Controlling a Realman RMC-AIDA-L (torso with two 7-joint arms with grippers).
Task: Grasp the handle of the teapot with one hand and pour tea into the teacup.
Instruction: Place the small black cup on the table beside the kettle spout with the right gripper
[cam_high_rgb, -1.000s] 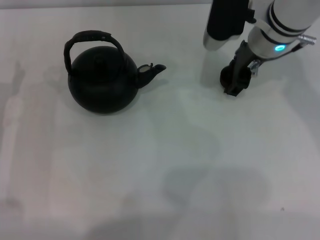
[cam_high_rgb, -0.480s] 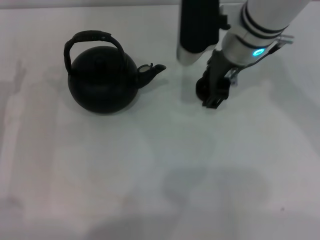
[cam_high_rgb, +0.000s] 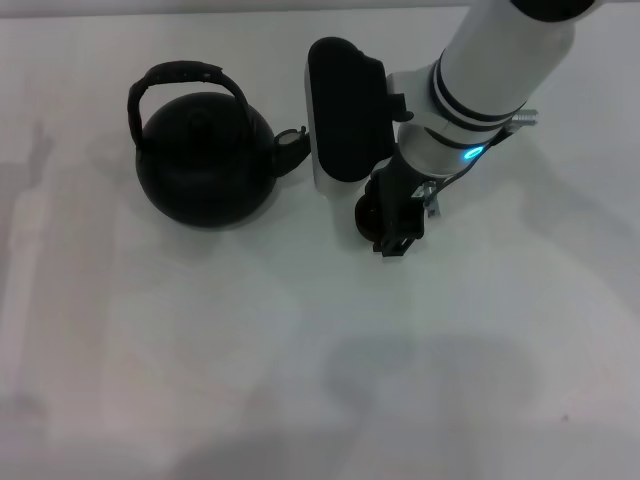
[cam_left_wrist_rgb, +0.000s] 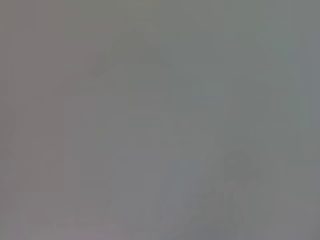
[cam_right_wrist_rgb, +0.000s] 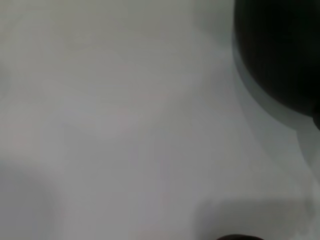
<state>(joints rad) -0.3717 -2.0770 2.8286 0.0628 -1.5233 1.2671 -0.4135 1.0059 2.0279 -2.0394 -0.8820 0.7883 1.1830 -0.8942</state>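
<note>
**Cup placement near the spout**

While the right gripper (cam_high_rgb: 392, 222) stands beside the teapot (cam_high_rgb: 205, 158), the step in hand appears to be setting the teacup (cam_high_rgb: 368, 215) within pouring reach. Its fingers look clenched on the small dark cup, though the cup is mostly hidden behind them, so this is a judgement. To do it well, the cup should rest flat on the table (cam_high_rgb: 300, 350), just past the spout (cam_high_rgb: 292, 145), and be released without tipping. The right arm reaches in from the far right, forearm slanting down, wrist low over the table. The handle (cam_high_rgb: 185, 78) arches upright, untouched. The left arm is not in view.
</note>
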